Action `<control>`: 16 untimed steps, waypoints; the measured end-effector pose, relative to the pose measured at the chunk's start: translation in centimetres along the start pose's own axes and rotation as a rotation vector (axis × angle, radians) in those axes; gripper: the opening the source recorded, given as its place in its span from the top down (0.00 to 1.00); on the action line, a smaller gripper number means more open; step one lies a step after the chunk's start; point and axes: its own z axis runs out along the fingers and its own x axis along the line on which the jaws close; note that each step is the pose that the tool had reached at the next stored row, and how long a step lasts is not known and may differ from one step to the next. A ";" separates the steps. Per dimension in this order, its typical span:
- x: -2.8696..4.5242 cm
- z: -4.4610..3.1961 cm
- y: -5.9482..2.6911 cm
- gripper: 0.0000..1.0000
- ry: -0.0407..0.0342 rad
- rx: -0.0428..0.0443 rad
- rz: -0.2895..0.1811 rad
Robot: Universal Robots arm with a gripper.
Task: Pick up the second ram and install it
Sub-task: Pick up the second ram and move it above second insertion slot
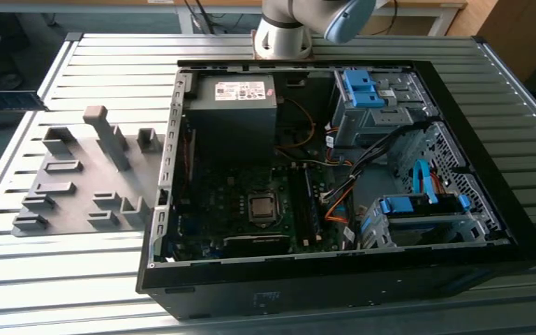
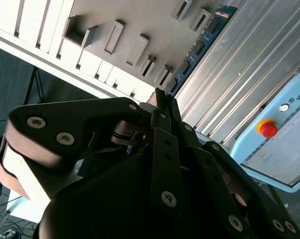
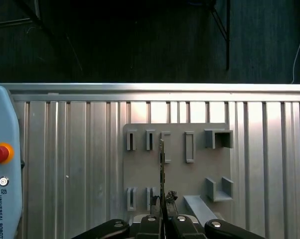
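The second ram [image 2: 202,42] is a long blue-green board with black chips. It sticks out from between the black fingertips of my gripper [image 2: 162,99], which is shut on its near end. In the first wrist view the ram [image 3: 162,159] appears edge-on as a thin dark line, and the gripper [image 3: 162,203] clamps it from both sides. The stick hangs in the air above the grey holder plate [image 3: 175,174], clear of the plate's blocks. The open computer case [image 1: 343,174], with its motherboard [image 1: 249,209], lies at the exterior view's right of that plate [image 1: 72,188].
The holder plate carries several upright grey blocks and slots, one tall block [image 1: 109,139] among them. A pale pendant with a red button [image 3: 0,152] lies on the ribbed metal table [image 3: 65,149]. The arm's base [image 1: 282,35] stands behind the case. Cables and blue drive brackets [image 1: 361,87] crowd the case.
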 end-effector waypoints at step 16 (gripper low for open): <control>-0.03 -0.72 -0.15 0.86 0.0000 0.0000 0.000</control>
